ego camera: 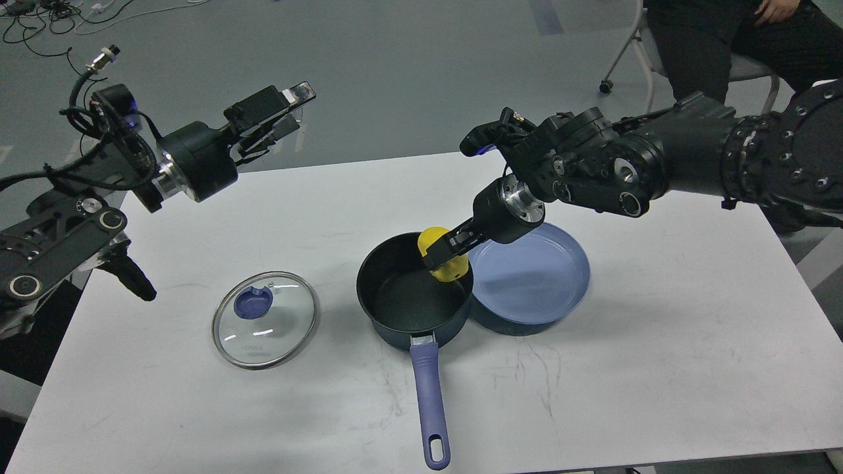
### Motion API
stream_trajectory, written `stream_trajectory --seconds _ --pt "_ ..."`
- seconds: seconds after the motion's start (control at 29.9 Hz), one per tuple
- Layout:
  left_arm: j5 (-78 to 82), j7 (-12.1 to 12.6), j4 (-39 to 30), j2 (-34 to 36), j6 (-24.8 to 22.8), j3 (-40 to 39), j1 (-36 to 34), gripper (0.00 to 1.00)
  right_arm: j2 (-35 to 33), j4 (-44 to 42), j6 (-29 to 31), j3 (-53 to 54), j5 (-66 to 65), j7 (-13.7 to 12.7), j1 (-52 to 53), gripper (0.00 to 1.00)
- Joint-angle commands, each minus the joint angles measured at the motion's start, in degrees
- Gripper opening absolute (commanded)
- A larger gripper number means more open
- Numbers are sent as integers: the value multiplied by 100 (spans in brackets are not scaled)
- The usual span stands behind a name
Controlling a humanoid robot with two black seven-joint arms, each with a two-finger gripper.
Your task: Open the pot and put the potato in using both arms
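Observation:
The dark blue pot [411,299] stands open at the table's middle, its purple handle [430,408] pointing toward me. Its glass lid [265,319] with a blue knob lies flat on the table to the pot's left. My right gripper [442,253] is shut on the yellow potato [442,257] and holds it over the pot's far right rim, partly inside the opening. My left gripper [286,112] is raised beyond the table's far left edge, holding nothing, its fingers slightly apart.
A blue plate [530,273] sits touching the pot's right side, under my right wrist. The white table [658,342] has bare room at the front and right. A seated person and chair are at the back right.

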Motion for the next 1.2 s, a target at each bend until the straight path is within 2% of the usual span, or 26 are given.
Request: stream_trajectory --seconds 0.0,0.03,0.17,0.2,0.37,0.63,0.9,1.04,1.07,1.17 --pt "0 0 -26 14 0 0 9 97 0 32 0 41 14 0 -38 47" --pt "0 0 -34 14 0 0 9 97 0 32 0 50 14 0 -47 47" --pt "0 0 -35 14 0 0 8 97 0 23 0 129 14 0 -82 63" --pt "0 0 -35 14 0 0 9 97 0 23 0 164 14 0 -82 74" --pt "0 0 -43 14 0 1 9 97 0 6 0 208 14 0 -73 92" --pt "0 0 -43 5 0 9 9 97 0 -56 0 287 14 0 -29 96" --pt "0 8 -35 -39 0 18 0 97 0 -144 0 937 181 0 243 96" --pt "0 8 -26 -65 0 27 9 97 -1210 -82 0 1516 330 0 42 96" --pt "0 8 -26 -65 0 27 9 97 -1213 -82 0 1518 331 0 41 96" --pt "-26 8 1 -135 0 18 26 97 -1915 -135 0 2096 646 0 -424 96"
